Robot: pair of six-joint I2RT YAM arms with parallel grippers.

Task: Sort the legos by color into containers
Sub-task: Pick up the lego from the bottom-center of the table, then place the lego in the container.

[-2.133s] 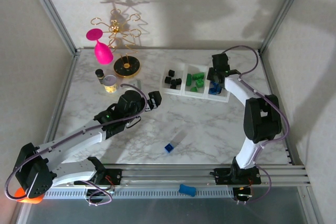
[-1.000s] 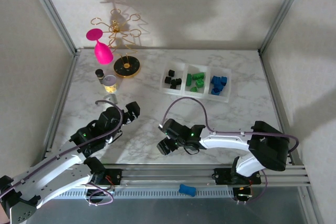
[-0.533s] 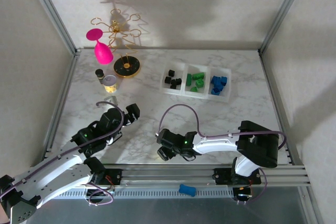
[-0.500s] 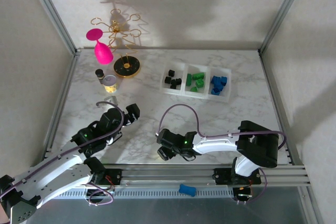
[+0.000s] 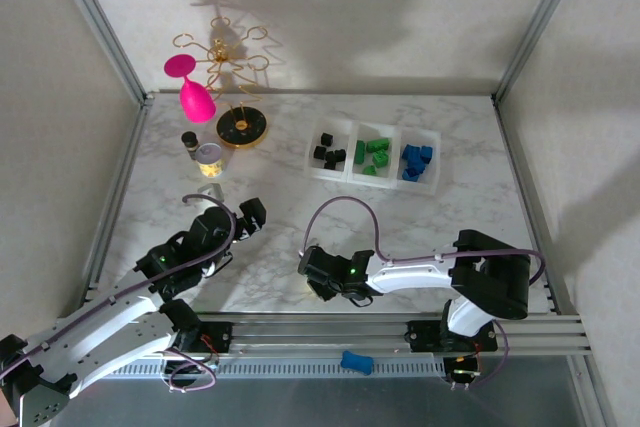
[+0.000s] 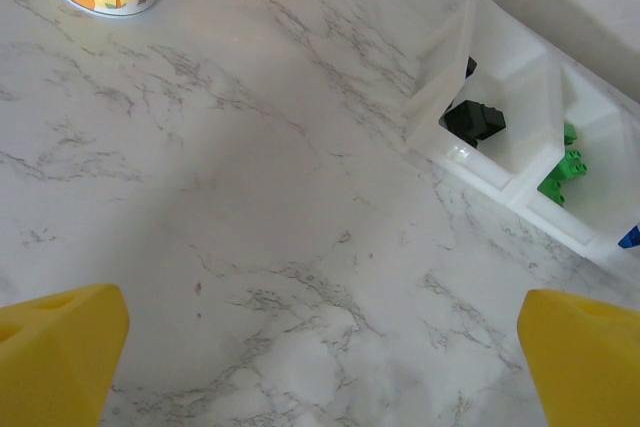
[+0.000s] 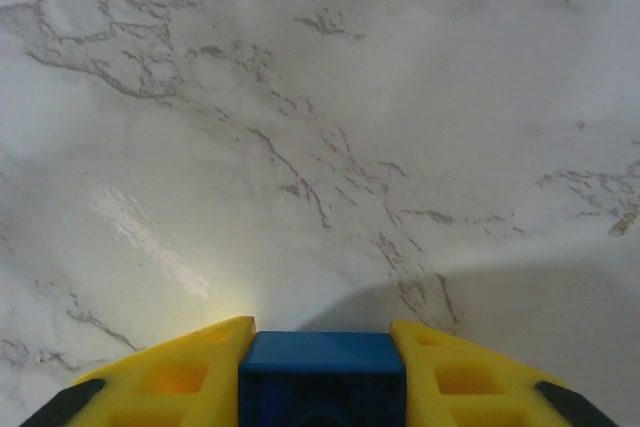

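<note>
The right gripper (image 5: 318,283) sits low over the white marbled tabletop (image 5: 430,237) near its 6 o'clock edge. Its yellow fingers (image 7: 180,377) are pinched against two opposite sides of a small blue hard-plastic lego brick (image 7: 322,382); whether the brick has left the marble I cannot tell. Such a brick should be very light and rigid, with glossy walls that may slip or twist, so the flat side faces are the right hold, seated deep in the pads rather than on a corner. The left gripper (image 5: 250,215), at 9 o'clock from the right one, hangs spread wide with nothing between its fingers. The white translucent three-compartment plastic tray (image 5: 372,185) lies well apart at 1 o'clock, with black bricks (image 5: 327,152) in its left cell, green bricks (image 5: 372,155) in the middle and blue bricks (image 5: 414,161) on the right. The way there is bare marble, and only the tray's near wall needs clearing. The round yellow-labelled jar (image 5: 209,159) and the gold wire stand (image 5: 240,127) with its pink goblet (image 5: 190,87) stand far off at 11 o'clock.
</note>
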